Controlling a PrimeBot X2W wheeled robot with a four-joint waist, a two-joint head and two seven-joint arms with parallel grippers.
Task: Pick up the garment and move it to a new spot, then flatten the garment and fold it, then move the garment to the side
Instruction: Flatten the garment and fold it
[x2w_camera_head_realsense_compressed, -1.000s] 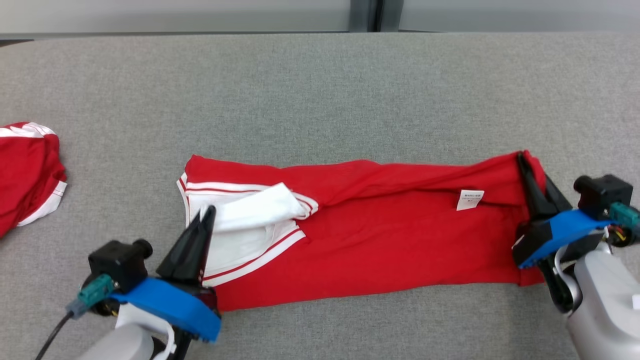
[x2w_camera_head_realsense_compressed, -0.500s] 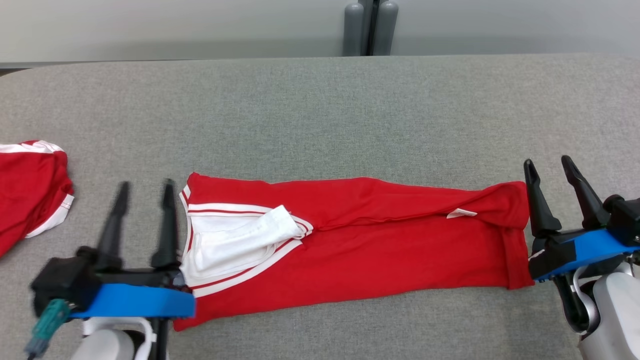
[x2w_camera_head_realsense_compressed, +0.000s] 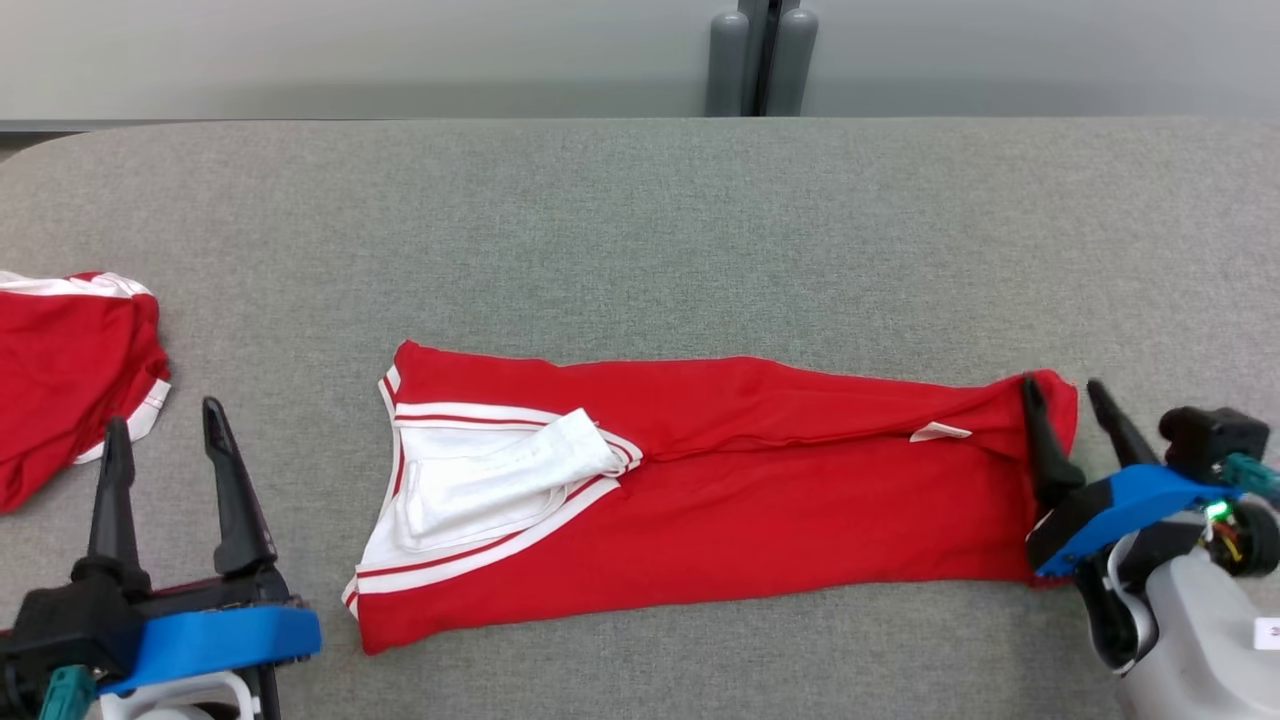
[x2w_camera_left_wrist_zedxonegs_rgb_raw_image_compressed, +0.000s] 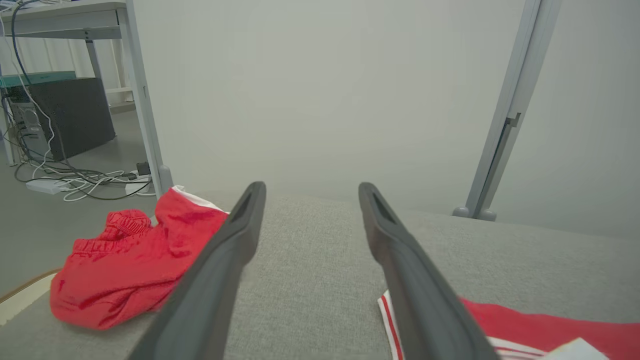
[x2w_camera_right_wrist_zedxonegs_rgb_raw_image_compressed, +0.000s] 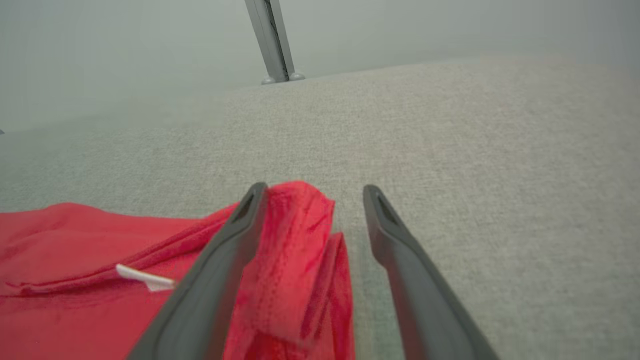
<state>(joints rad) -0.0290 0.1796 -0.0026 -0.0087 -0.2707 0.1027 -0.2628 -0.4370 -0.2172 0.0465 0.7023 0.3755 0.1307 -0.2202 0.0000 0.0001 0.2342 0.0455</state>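
The garment (x2w_camera_head_realsense_compressed: 760, 500), red with white trim and a white sleeve folded over its left part, lies as a long strip across the grey table (x2w_camera_head_realsense_compressed: 640, 230). My left gripper (x2w_camera_head_realsense_compressed: 163, 418) stands open at the lower left, well clear of the garment's left edge. In the left wrist view that gripper (x2w_camera_left_wrist_zedxonegs_rgb_raw_image_compressed: 311, 189) holds nothing, and the garment's striped corner (x2w_camera_left_wrist_zedxonegs_rgb_raw_image_compressed: 525, 325) shows at the lower right. My right gripper (x2w_camera_head_realsense_compressed: 1062, 388) is open at the garment's right end. In the right wrist view the bunched red end (x2w_camera_right_wrist_zedxonegs_rgb_raw_image_compressed: 295, 240) lies between its spread fingers (x2w_camera_right_wrist_zedxonegs_rgb_raw_image_compressed: 314, 190), nearer the left one.
A second red and white garment (x2w_camera_head_realsense_compressed: 70, 380) lies crumpled at the table's far left edge, also as a heap (x2w_camera_left_wrist_zedxonegs_rgb_raw_image_compressed: 125, 270) in the left wrist view. A grey post (x2w_camera_head_realsense_compressed: 760, 60) stands behind the table. Cables and a dark box (x2w_camera_left_wrist_zedxonegs_rgb_raw_image_compressed: 65, 120) sit on the floor beyond.
Both grippers have opened and let go of the garment, which now lies flat. The left gripper has drawn away to the left. The head camera has shifted too.
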